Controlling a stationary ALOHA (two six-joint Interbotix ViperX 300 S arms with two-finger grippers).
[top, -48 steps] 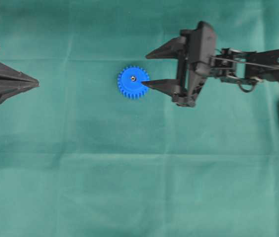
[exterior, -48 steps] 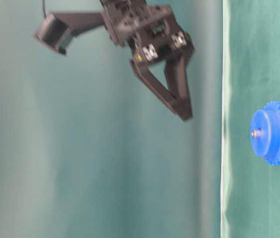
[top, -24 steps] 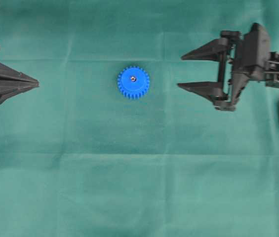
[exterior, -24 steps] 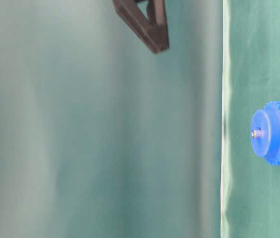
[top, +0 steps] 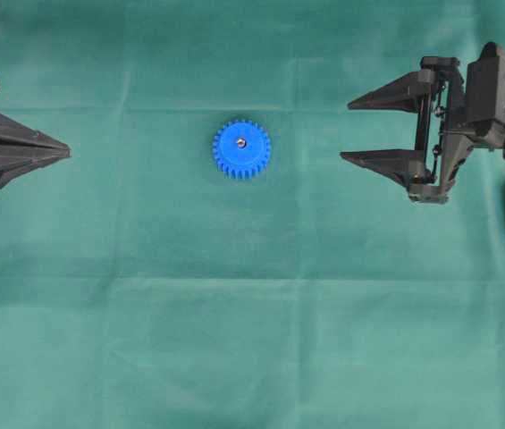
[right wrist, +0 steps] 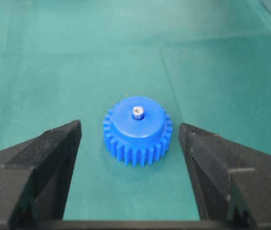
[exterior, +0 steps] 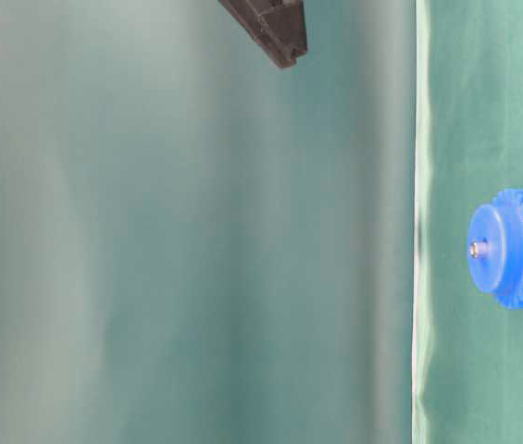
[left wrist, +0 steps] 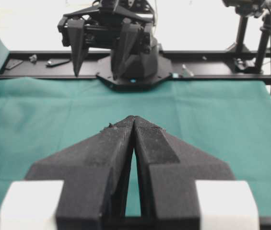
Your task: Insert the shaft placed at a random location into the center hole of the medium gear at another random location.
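Medium gear [top: 241, 149] flat on green cloth [top: 234, 340], nearer its far edge; shaft [right wrist: 137, 112] seated in hub (upright). Right gripper [top: 355, 130] wide, empty, well apart. Left gripper [top: 66, 153] closed at left edge.

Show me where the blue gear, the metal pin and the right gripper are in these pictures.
medium gear [top: 241, 149]: overhead view, on the blue top face beside the hub.
shaft [right wrist: 138, 112]: right wrist view, on the silver tip standing out of the center hole.
right gripper [top: 359, 130]: overhead view, midway between its open fingertips.

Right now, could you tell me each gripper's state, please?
Left gripper: closed, holding nothing.
Right gripper: open, empty, well apart from the medium gear.
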